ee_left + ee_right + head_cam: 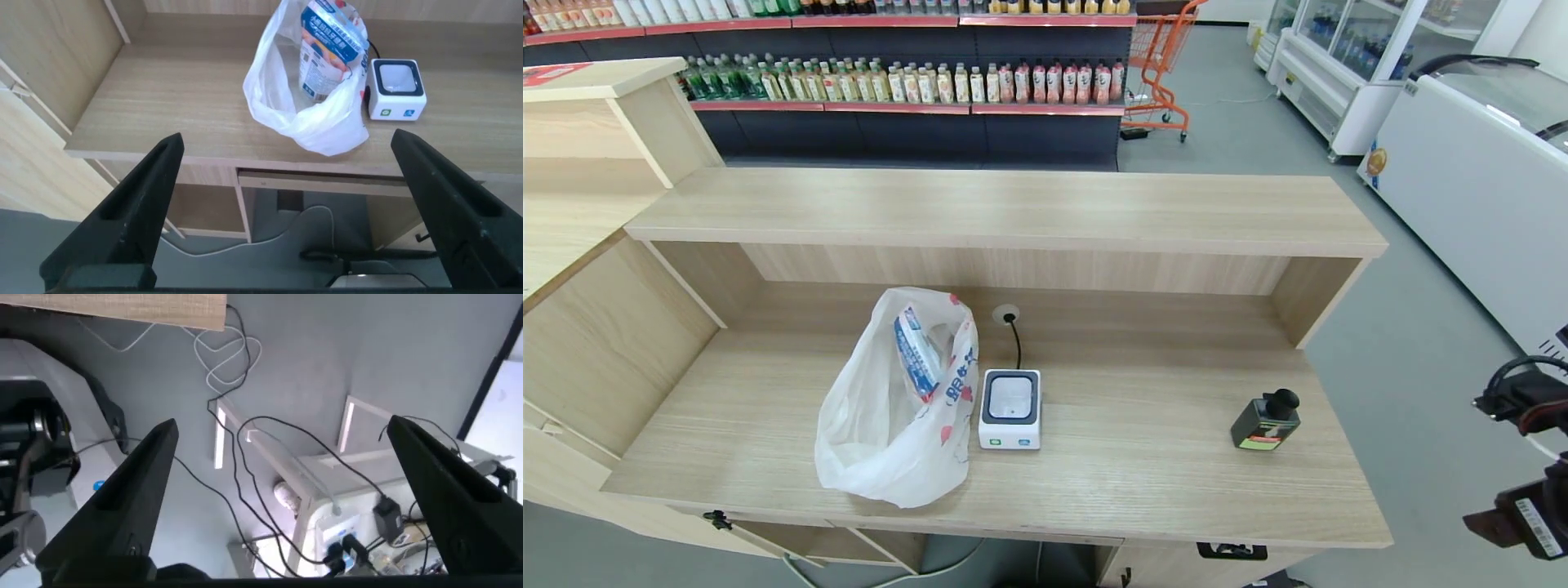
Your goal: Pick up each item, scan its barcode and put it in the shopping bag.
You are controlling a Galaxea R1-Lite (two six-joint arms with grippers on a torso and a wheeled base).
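Note:
A white plastic shopping bag (894, 416) stands open on the wooden counter, with a blue-and-white packet (916, 353) upright inside it. Right beside the bag sits the white barcode scanner (1009, 408) with its cable running to the back. A small dark bottle with a black cap (1266, 420) stands on the counter's right part. My left gripper (286, 220) hangs open higher than the counter's front edge, facing the bag (306, 90), the packet (329, 45) and the scanner (395, 88). My right gripper (282, 510) is open, pointing at the floor and cables, off the counter's right end.
The counter (1143, 457) has a raised back shelf (1013, 208) and side walls. Bare counter lies between the scanner and the bottle. Beverage shelves, an orange cart (1168, 61) and freezers (1478, 155) stand behind. Loose cables (245, 449) lie on the floor.

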